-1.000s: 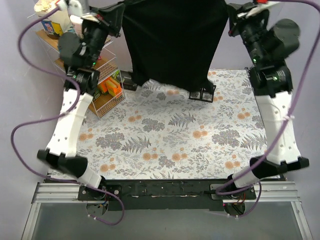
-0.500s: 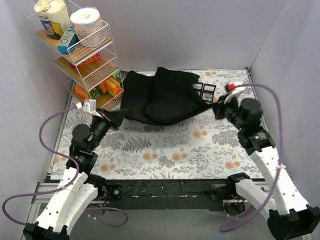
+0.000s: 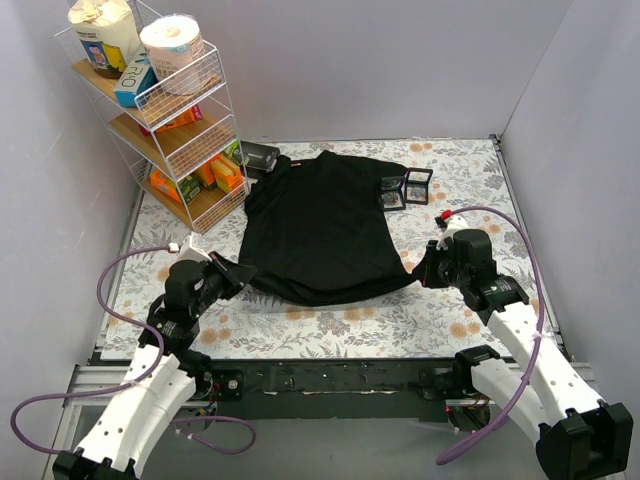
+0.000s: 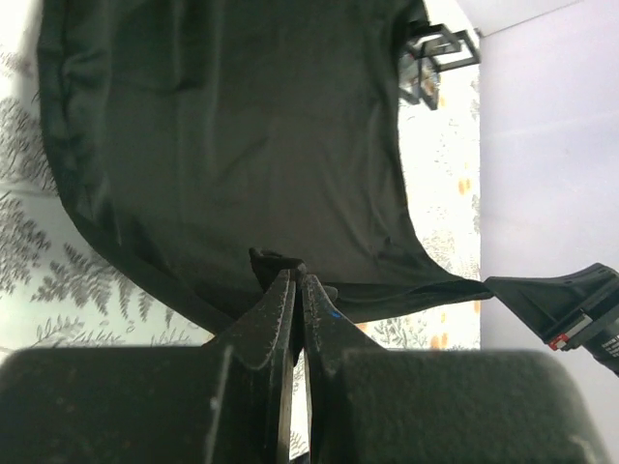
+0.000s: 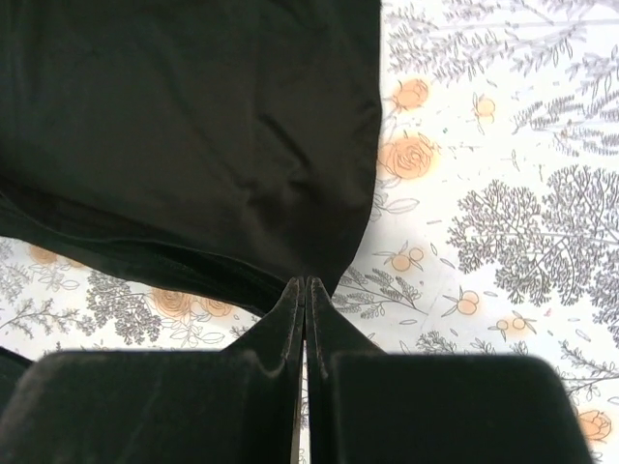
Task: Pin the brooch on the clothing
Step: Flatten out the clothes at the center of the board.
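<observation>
The black T-shirt (image 3: 322,225) lies spread on the floral table, its hem held up towards me and its neck end at the back. My left gripper (image 3: 236,272) is shut on the hem's left corner, which shows as a fold of cloth between the jaws in the left wrist view (image 4: 295,280). My right gripper (image 3: 421,270) is shut on the hem's right corner, also seen in the right wrist view (image 5: 307,283). The hem sags between them. The shirt fills much of the left wrist view and the upper left of the right one. I cannot pick out the brooch in any view.
Two small black frame boxes (image 3: 405,187) stand at the shirt's back right edge, also in the left wrist view (image 4: 435,58). A wire shelf rack (image 3: 170,110) with packets stands at the back left, a dark flat object (image 3: 259,155) beside it. Walls close in on three sides.
A second ago both arms held the shirt hanging high at the back. They have come down and towards me, and the shirt's back part now lies on the table.
</observation>
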{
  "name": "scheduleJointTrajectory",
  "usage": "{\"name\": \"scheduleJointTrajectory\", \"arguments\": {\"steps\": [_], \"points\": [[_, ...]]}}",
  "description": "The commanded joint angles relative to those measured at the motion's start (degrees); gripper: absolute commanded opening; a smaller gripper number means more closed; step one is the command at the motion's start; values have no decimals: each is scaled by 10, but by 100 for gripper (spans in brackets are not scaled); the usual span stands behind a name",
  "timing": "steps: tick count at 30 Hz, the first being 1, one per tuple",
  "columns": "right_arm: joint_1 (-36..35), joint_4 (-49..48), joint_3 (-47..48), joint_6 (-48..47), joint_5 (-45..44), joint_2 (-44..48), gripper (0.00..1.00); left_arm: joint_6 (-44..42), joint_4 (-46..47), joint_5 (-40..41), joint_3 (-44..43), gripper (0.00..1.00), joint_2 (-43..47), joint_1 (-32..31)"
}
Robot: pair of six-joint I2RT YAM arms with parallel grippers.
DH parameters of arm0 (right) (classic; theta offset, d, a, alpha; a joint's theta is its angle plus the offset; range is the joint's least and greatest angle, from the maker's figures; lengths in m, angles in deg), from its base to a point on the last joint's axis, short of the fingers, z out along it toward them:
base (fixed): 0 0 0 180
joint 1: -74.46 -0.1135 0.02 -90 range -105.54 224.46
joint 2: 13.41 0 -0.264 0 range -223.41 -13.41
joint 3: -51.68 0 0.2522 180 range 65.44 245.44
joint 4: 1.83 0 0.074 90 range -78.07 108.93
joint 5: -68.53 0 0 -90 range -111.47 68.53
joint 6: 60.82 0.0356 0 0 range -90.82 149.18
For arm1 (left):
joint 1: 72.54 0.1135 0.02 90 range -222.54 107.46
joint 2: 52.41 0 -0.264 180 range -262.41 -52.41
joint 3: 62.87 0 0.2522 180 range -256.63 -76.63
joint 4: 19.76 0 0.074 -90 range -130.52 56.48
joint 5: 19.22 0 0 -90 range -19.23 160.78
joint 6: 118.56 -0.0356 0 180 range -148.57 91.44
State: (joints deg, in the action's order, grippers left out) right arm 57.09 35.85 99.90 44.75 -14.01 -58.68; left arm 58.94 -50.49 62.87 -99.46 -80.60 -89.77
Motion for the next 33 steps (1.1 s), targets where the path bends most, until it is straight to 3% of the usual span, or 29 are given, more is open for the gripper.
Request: {"name": "scheduleJointTrajectory", "arguments": {"steps": [1, 7, 9, 13, 14, 15, 16, 17, 20, 23, 26, 28, 33], "points": [[-3, 14, -15, 33, -31, -12, 1, 44, -42, 11, 17, 0, 6, 1], [-8, 34, -28, 53, -69, -17, 1, 52, -57, 4, 35, 8, 20, 1], [-19, 38, -31, 61, -89, -17, 1, 62, -54, -11, 39, 17, 16, 0], [-45, 53, -28, 84, -115, -17, 1, 65, -56, -29, 34, 45, 6, 0], [-50, 61, -27, 94, -119, -19, 5, 65, -60, -28, 31, 53, 8, 1], [-63, 66, -21, 98, -122, -21, 15, 63, -71, -26, 25, 68, 8, 0], [-65, 74, -13, 103, -123, -23, 24, 61, -79, -23, 10, 75, 11, 0], [-68, 92, -5, 106, -127, -26, 45, 59, -87, -19, 2, 83, 15, 1], [-73, 107, 19, 101, -153, -22, 57, 46, -103, -16, -20, 87, 21, 0], [-73, 85, 26, 76, -166, -30, 58, 16, -59, -47, -19, 87, -6, 0], [-82, 46, 21, 63, -135, -66, 57, -29, 0, -83, -37, 81, -110, 0], [-119, 25, 21, 71, -126, -89, 55, -61, 21, -84, -61, 80, -196, -3], [-250, -67, 29, 68, -143, -160, 57, -130, 56, -84, -120, 82, -316, -10]]}}
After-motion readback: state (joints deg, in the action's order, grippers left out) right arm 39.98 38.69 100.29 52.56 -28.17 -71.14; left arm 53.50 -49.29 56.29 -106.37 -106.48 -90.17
